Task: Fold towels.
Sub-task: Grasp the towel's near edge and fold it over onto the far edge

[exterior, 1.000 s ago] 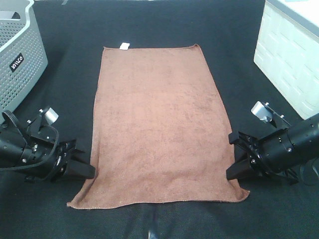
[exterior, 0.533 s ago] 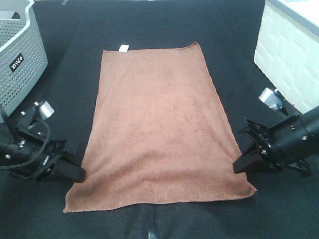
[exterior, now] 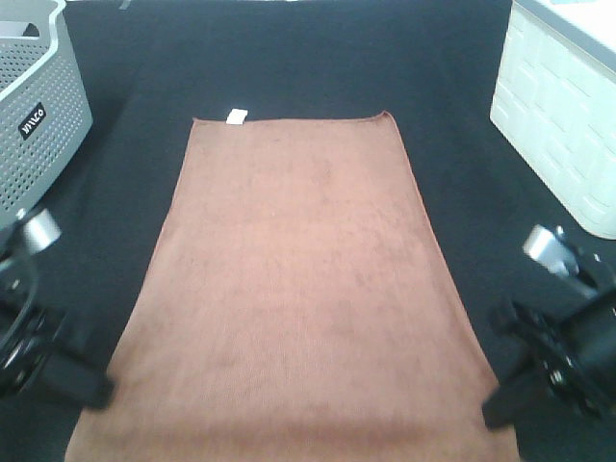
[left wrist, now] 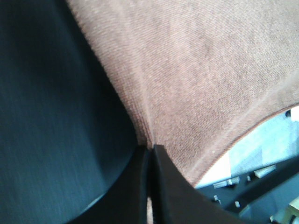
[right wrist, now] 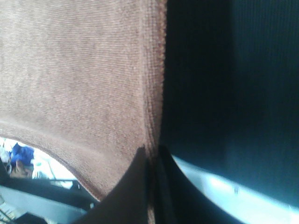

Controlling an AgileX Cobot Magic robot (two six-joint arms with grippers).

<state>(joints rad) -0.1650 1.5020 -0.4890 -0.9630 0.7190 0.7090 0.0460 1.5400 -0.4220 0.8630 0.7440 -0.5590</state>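
Black cloth covers the table (exterior: 462,115); a grey perforated basket (exterior: 38,106) sits at 10 o'clock in the high view and a white crate (exterior: 563,106) at 2 o'clock.

**Position of the workpiece.** The towel (exterior: 298,289) lies at the centre of the table, opened out in a single layer. It is well apart from both containers.

**Orientation.** The long axis runs from 12 o'clock to 6 o'clock. The short edge that carries the white tag (exterior: 236,116) points to 12 o'clock, with the tag near the 11 o'clock corner. The opposite short edge runs out of the high view at 6 o'clock.

**Fingers.**
- Left fingers (left wrist: 138,186): closed to a narrow slit, pinching the towel's long edge near the 7 o'clock corner.
- Right fingers (right wrist: 133,186): closed in the same way on the opposite long edge, near the 5 o'clock corner.

Both wrist views show cloth drawn into the pinch and light background past the short edge — the gripped end appears raised off the table, or hanging past its edge.

**Progress.** No crease or doubled layer is visible, so no fold is judged complete. The grasp of both near corners is done. What is left — as a judgement — is to carry the gripped end toward 12 o'clock, lay it on the tagged edge, release, and then make any further folds.
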